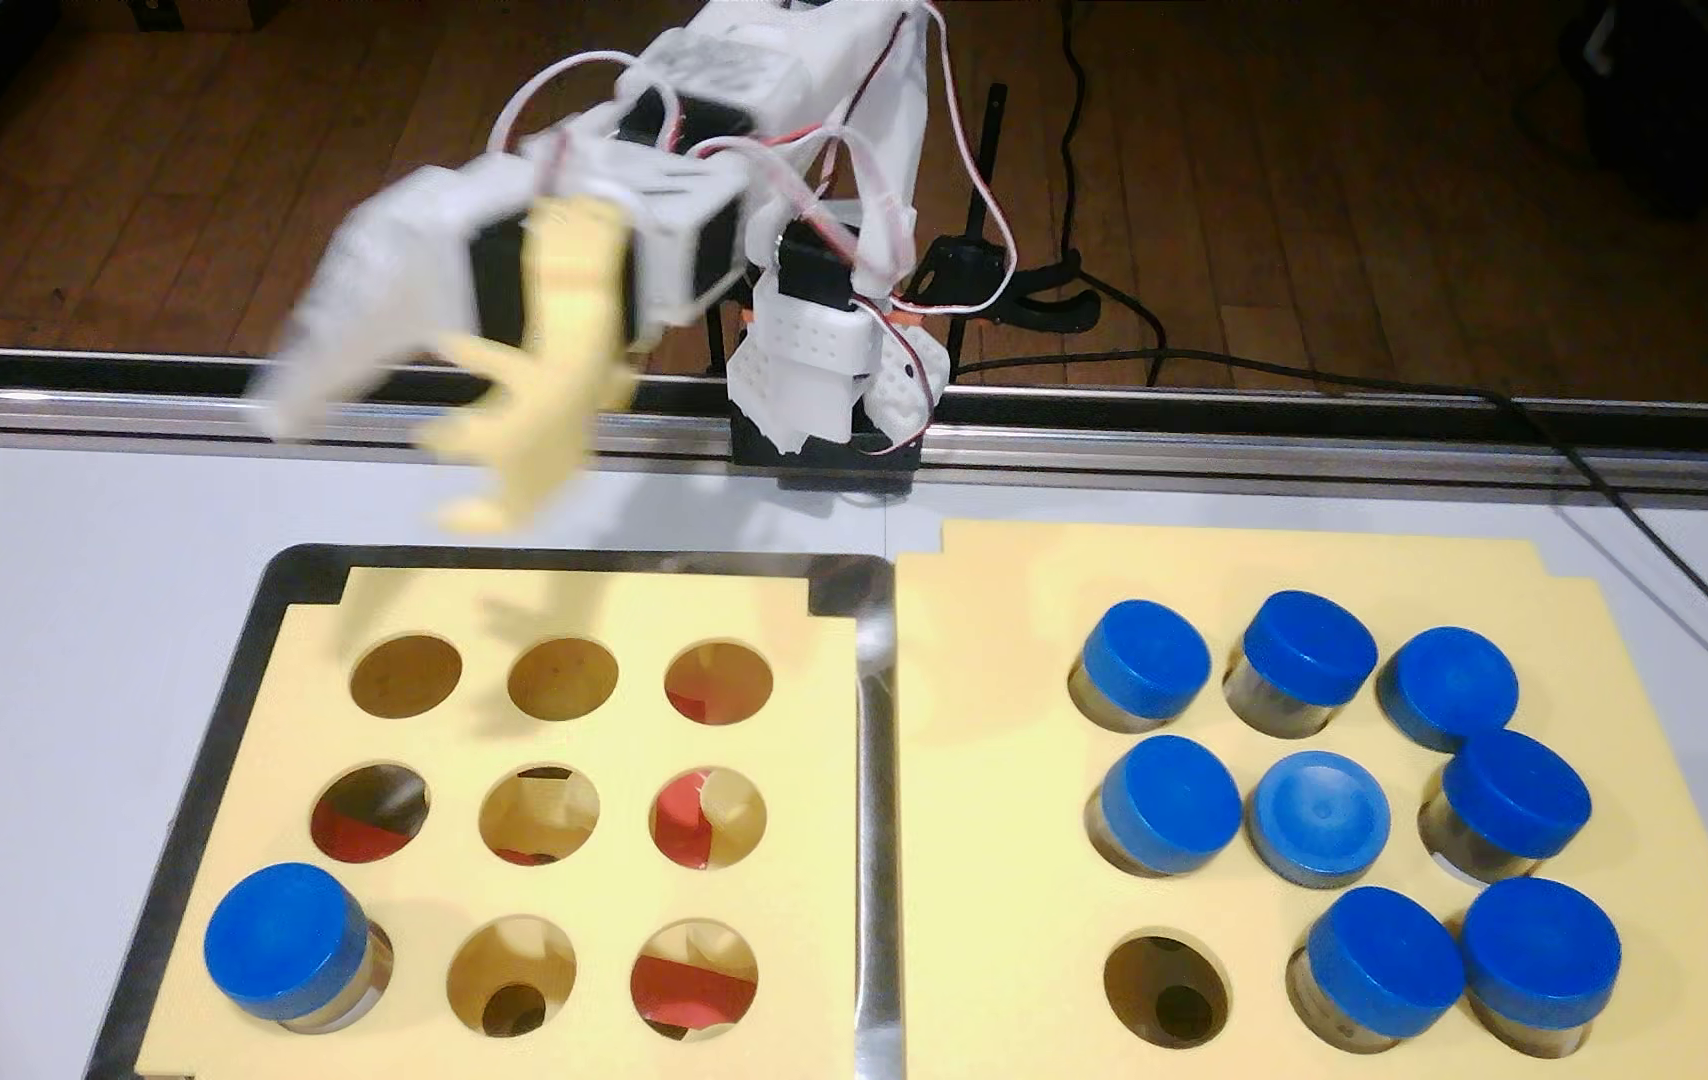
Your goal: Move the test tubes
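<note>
Several blue-capped test tubes (1172, 805) stand in the holes of the right yellow foam board (985, 727); its front-left hole (1167, 1002) holds none. One more test tube (284, 940) sits in the front-left hole of the left foam board (808, 883). My gripper (372, 462) is blurred by motion, high above the table behind the left board's back-left corner. Its white finger (310, 363) and yellow finger (538, 436) are spread apart with nothing between them.
The left board lies in a metal tray (876, 831), and through its other holes red and cream parts show. The arm's base (808, 384) is clamped to the table's back rail. Black cables (1660, 540) run across the right rear of the table.
</note>
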You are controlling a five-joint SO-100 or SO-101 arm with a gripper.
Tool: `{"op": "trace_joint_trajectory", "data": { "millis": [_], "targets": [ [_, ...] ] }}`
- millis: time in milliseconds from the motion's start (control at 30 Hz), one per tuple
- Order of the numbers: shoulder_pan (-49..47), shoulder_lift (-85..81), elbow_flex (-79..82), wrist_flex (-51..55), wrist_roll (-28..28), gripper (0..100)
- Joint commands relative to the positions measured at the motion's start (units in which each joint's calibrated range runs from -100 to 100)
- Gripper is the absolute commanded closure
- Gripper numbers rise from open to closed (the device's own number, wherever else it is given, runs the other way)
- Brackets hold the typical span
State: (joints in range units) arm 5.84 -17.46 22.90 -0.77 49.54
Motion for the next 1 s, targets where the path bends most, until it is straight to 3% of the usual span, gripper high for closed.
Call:
{"op": "trace_joint_trajectory", "data": {
  "millis": [0,267,567,800,967],
  "targets": [
    [0.87,9.77,-4.07,-10.85,-0.38,73],
    [0.87,28.18,-18.59,-10.47,-0.22,72],
    [0.42,36.26,-22.68,-10.28,-0.32,73],
    [0.72,36.87,-22.95,-0.82,-0.38,73],
    [0.35,37.39,-26.85,-0.82,-0.38,85]
  ]
}}
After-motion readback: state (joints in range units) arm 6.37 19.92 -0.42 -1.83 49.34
